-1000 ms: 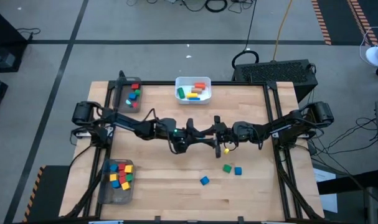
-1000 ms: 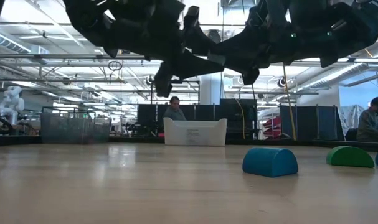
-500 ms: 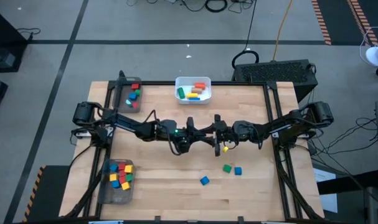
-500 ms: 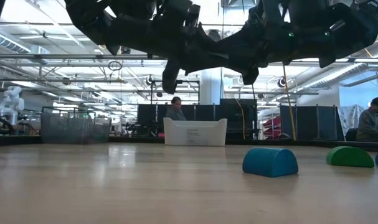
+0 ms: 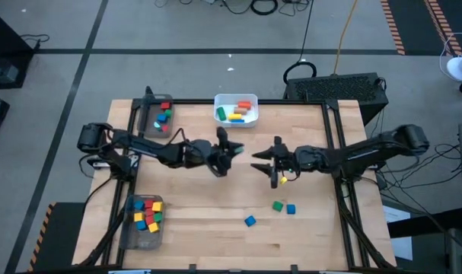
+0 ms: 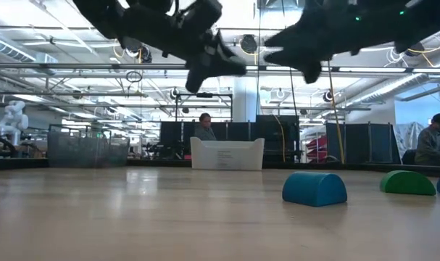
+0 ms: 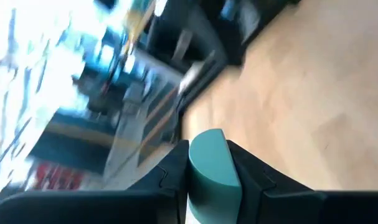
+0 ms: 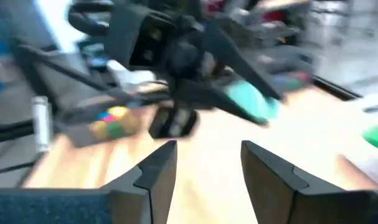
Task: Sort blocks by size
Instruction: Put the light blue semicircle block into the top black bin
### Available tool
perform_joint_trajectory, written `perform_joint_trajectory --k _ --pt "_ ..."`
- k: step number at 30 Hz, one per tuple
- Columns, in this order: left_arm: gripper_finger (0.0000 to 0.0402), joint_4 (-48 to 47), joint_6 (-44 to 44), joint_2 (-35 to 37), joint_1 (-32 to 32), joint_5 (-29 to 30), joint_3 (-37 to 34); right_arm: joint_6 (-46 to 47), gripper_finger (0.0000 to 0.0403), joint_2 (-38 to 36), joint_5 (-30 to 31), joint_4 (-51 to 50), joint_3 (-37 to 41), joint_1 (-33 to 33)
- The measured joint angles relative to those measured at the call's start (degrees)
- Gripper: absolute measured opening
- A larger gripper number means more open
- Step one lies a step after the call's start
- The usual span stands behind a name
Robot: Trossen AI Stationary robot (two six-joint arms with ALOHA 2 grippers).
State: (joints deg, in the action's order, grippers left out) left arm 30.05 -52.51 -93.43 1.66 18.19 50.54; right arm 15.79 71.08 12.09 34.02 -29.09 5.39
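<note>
My left gripper (image 5: 229,144) is above the table's middle and is shut on a teal block (image 7: 208,163). The block also shows in the right wrist view (image 8: 258,103). My right gripper (image 5: 261,162) is a little to the right of it, facing it. It is open and empty, and its fingers (image 8: 154,177) stand apart. A green block (image 5: 277,205) and two blue blocks (image 5: 291,208) (image 5: 250,221) lie on the table nearer the front. In the low view the blue one (image 6: 314,188) and the green one (image 6: 408,183) rest on their flat sides. My left gripper pinches the teal block between its two fingers (image 7: 251,183), on two opposite faces (image 7: 198,183). The block's rounded end (image 7: 207,138) sticks out past the fingertips. The block is lifted clear of the table.
A white bin (image 5: 220,114) with several blocks stands at the far edge. A clear tray (image 5: 150,120) with blocks is at the far left. Another tray (image 5: 132,228) with several blocks is at the near left. People sit in the room beyond the table.
The two grippers were together over the table's middle and have drawn apart. My left gripper has gone toward the table's far edge. My right gripper has drawn back toward the right edge.
</note>
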Motion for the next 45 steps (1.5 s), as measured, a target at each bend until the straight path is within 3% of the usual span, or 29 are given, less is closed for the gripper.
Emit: perform_joint_trajectory --k 4,10,15,21,32,37,45 --pt "0.0081 -5.93 2.43 2.53 -0.63 6.08 -0.01 1.97 0.0162 -4.98 8.12 -8.86 0.03 2.07" --pt "0.0081 -10.70 13.67 6.63 -5.15 5.82 -3.17 5.67 0.0161 -7.55 17.25 -16.51 0.03 7.05" --pt "0.0081 -12.36 19.34 10.83 -10.20 6.45 -8.03 9.60 0.0161 -6.61 20.59 -19.22 0.03 10.69" --pt "0.0081 -15.16 25.19 17.43 -16.55 7.66 -13.24 16.69 0.0161 -3.12 21.05 -23.94 0.05 13.41" --pt "0.0087 -24.95 33.00 28.72 -28.96 12.09 -19.10 29.03 0.0161 10.27 21.03 -24.95 0.09 15.04" --pt "0.0089 -30.54 37.02 30.51 -34.82 12.23 -19.15 32.48 0.0161 13.88 21.06 -23.73 0.09 15.04" --pt "0.0086 -39.83 45.80 30.53 -44.52 12.07 -19.15 29.89 0.0161 15.07 21.03 -18.68 0.12 15.04"
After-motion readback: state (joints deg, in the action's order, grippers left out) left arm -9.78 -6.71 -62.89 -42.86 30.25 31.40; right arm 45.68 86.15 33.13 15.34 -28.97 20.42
